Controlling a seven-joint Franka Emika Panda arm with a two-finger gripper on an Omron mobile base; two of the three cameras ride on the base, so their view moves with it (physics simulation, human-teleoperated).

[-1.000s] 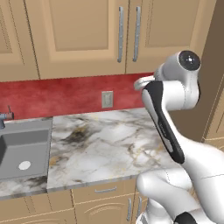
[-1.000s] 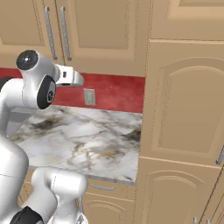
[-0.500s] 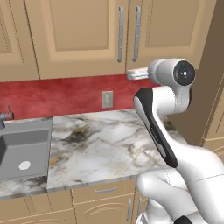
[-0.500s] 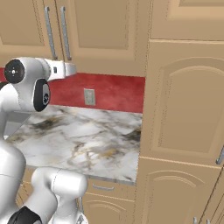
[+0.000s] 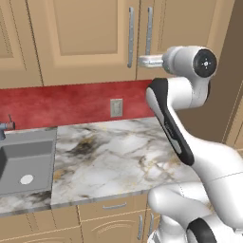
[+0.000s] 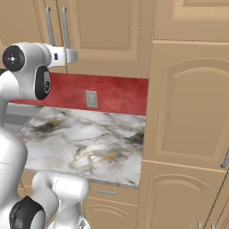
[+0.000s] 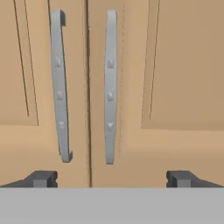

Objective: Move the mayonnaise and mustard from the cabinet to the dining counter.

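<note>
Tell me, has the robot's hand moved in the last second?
Yes. The gripper has swung up and left from beside the red wall to the cabinet handles, jaws wide open.

Closed doors of the cabinet (image 7: 175, 87) bar the way inside; two vertical bar handles (image 7: 109, 87) stand proud beside the centre seam. The gripper (image 7: 111, 178), jaws wide, faces them with open air between. Below, the marble counter (image 5: 118, 161) lies bare, bounded by a tall cupboard (image 6: 188, 134).
</note>
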